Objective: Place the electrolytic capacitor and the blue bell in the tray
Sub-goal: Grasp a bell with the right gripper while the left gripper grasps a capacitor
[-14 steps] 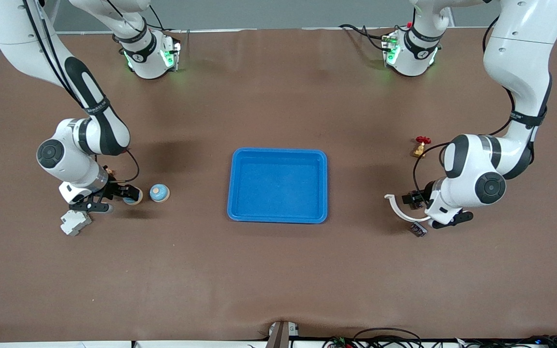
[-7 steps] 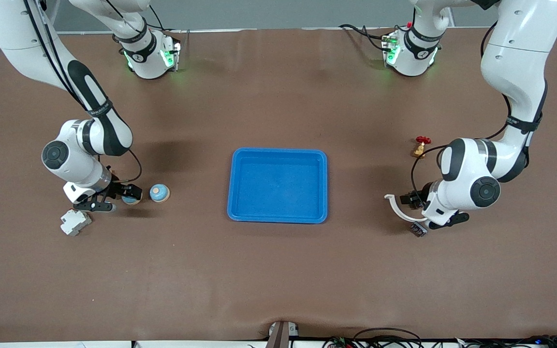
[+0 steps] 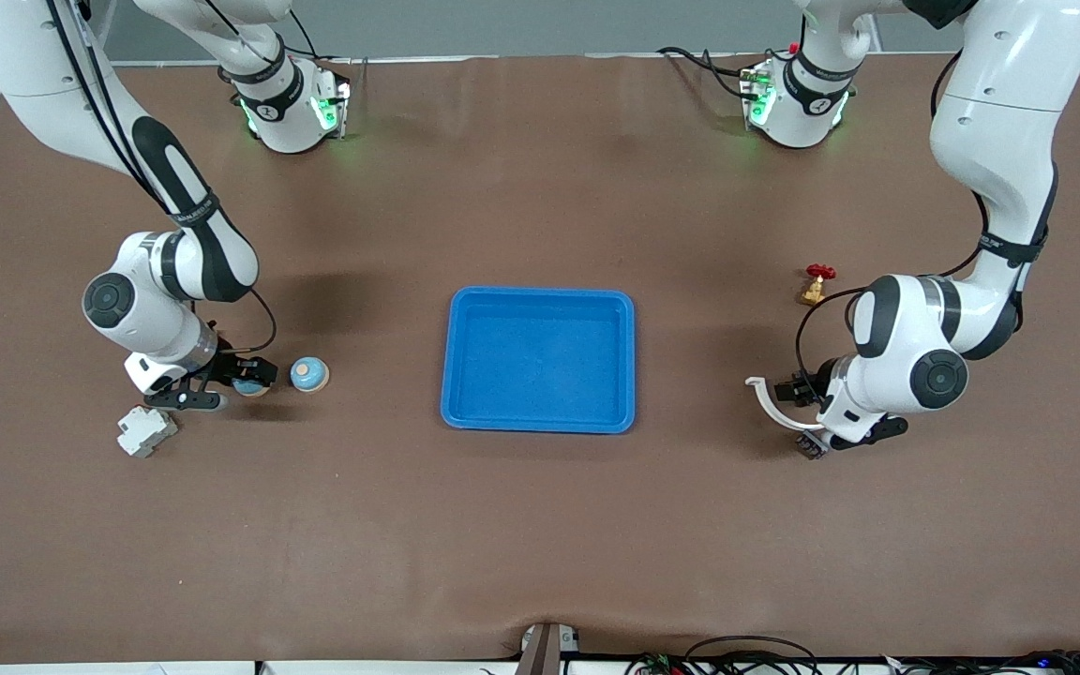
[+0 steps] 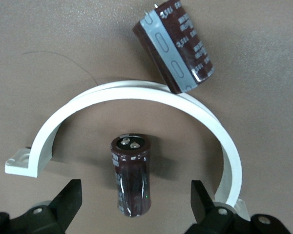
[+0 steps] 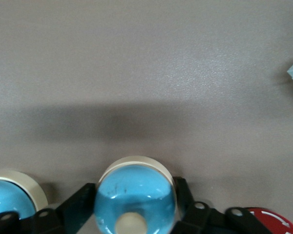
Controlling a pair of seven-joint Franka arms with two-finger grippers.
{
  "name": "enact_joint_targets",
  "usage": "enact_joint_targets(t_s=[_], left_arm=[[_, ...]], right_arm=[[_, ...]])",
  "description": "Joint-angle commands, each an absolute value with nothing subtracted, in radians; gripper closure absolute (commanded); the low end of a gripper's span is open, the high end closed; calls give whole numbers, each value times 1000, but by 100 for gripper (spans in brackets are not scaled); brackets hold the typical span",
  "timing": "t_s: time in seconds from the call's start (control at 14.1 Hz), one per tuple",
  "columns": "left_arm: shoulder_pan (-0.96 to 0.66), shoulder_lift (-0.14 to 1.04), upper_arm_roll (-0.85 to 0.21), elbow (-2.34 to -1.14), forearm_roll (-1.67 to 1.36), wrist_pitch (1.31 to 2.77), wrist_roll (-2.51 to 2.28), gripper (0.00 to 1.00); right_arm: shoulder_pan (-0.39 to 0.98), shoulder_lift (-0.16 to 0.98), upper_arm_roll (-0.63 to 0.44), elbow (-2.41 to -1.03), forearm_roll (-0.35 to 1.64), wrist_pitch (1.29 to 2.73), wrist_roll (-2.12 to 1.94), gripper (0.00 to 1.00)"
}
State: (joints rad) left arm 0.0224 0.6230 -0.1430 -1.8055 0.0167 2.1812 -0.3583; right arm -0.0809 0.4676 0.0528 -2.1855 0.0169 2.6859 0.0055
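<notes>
The right claw (image 5: 135, 214) is closing around a blue bell (image 5: 135, 197) low on the desk (image 3: 540, 525) (a second bell (image 3: 309, 374) sits beside it). The left claw (image 4: 135, 202) stands apart, straddling one capacitor (image 4: 132, 175); the tray (image 3: 540, 424) lies between both arms.

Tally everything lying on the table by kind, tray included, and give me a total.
blue bell: 2
electrolytic capacitor: 2
blue tray: 1
white curved bracket: 1
grey box: 1
red-handled valve: 1
red round part, only half in view: 1
Total: 9
</notes>
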Motion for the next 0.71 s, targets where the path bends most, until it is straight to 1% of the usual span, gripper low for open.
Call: enact_joint_targets(t_s=[0.0,0.07,0.14,0.21,0.28,0.36,0.5,0.57,0.64], left_arm=[[20,634,-143,-1789,41,2183,-383,35],[20,635,-143,-1789,41,2183,-383,47],[18,635,-143,-1789,41,2184,-383,56],[18,635,-143,-1789,43,2184,-387,60],[18,635,-143,-1789,43,2183,-400,67],[15,635,-143,-1789,43,2184,-414,76],[15,635,-143,-1789,43,2183,-420,93],[17,634,-143,-1787,43,2183,-420,97],[18,632,-143,-1787,43,2183,-420,97]], right_arm=[[-97,456,61,-2192,11,2662,-12,100],[-94,439,64,-2183,11,2617,-12,100],[-89,399,66,-2162,12,2546,-8,100],[-72,368,71,-2119,21,2436,0,100],[-55,344,75,-2070,26,2319,18,100],[-34,325,75,-2009,37,2205,55,100],[27,304,75,-1910,72,2052,138,100],[55,302,75,-1884,98,2014,184,100],[83,301,75,-1876,121,2007,233,100]])
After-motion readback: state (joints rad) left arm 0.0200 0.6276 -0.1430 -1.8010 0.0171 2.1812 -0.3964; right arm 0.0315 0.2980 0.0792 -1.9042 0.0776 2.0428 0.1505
